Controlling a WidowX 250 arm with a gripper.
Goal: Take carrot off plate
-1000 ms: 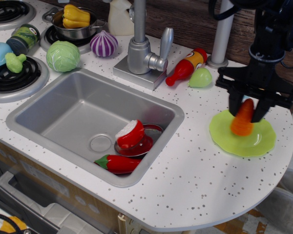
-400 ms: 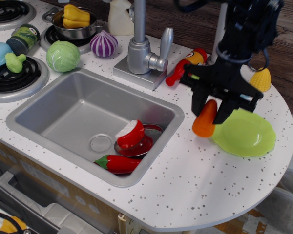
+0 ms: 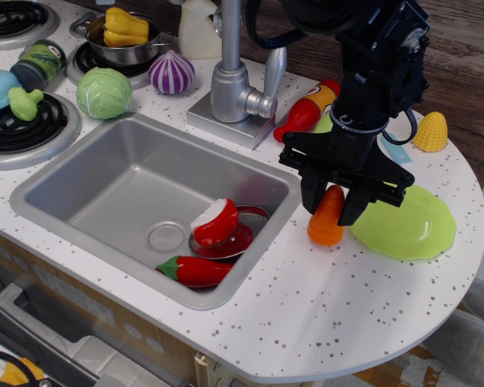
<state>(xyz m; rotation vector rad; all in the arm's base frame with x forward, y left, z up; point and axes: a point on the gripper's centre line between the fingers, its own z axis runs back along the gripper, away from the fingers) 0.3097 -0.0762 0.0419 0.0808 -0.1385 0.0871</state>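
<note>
The gripper is closed around the carrot, which stands upright, tip up between the fingers, base several cm above the desk, just left of the green plate. Lowering and releasing it looks like the remaining step.

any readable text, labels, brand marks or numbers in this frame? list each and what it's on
No text can be read in this frame.
green can by the burners: it has a printed label, too small and blurred to read.
ketchup bottle behind the gripper: a yellow band, no legible print.
carrot, plate, sink and faucet: no markings visible.
</note>
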